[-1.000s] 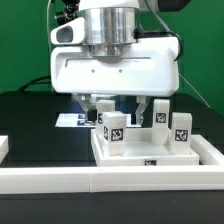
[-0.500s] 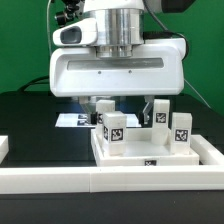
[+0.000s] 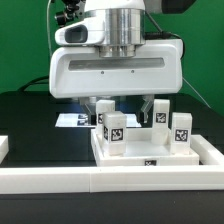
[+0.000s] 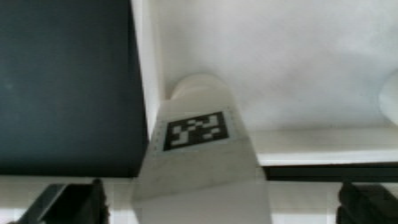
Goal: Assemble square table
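Observation:
The square table top (image 3: 205, 150) lies flat on the black table, its recessed face up and a tag on its front edge. Several white tagged legs stand on it: front left (image 3: 113, 128), front right (image 3: 180, 130), back right (image 3: 158, 114) and one behind the front left leg (image 3: 103, 108). My gripper (image 3: 118, 104) hangs low over the front left of the top. In the wrist view one upright leg (image 4: 199, 140) stands midway between my fingertips (image 4: 214, 205). The fingers (image 4: 71, 205) are spread wide, with a gap on each side of the leg. It stands at the top's edge (image 4: 320, 90), next to the black table.
The marker board (image 3: 68, 120) lies flat on the black table behind the top, to the exterior view's left. A long white rail (image 3: 100, 182) runs along the front. A white block end (image 3: 3, 148) shows at the left edge.
The gripper body has shifted slightly and turned. The legs and the top have not moved.

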Available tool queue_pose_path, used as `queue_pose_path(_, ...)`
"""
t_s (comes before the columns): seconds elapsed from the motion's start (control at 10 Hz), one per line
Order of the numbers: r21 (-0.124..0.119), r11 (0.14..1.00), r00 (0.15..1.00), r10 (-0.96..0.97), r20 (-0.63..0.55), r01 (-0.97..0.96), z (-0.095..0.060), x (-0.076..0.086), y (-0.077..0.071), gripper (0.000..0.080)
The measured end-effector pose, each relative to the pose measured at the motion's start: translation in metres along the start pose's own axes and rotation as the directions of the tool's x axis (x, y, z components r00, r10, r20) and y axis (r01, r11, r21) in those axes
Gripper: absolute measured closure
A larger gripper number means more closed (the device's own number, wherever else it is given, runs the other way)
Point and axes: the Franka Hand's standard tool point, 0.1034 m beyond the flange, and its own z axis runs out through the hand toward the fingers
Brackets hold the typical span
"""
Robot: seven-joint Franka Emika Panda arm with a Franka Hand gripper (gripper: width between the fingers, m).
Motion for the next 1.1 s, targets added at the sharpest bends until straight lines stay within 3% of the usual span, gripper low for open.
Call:
queue_pose_path(0.2,-0.001,1.000,1.000,-0.008,0.000,0.008,-0.0001,-0.0006,0.0042,0.0164)
queue_pose_path(0.4,0.000,1.000,1.000,0.010,0.000,-0.010,0.0000,-0.0007,0.0041,0.0514)
queue_pose_path(0.7,0.000,0.998,0.998,0.057,0.000,-0.057,0.0001,-0.0007,0.0042,0.0511)
queue_pose_path(1.1,0.001,0.941,0.941,0.338,0.001,-0.338,0.0004,-0.0009,0.0040,0.0511)
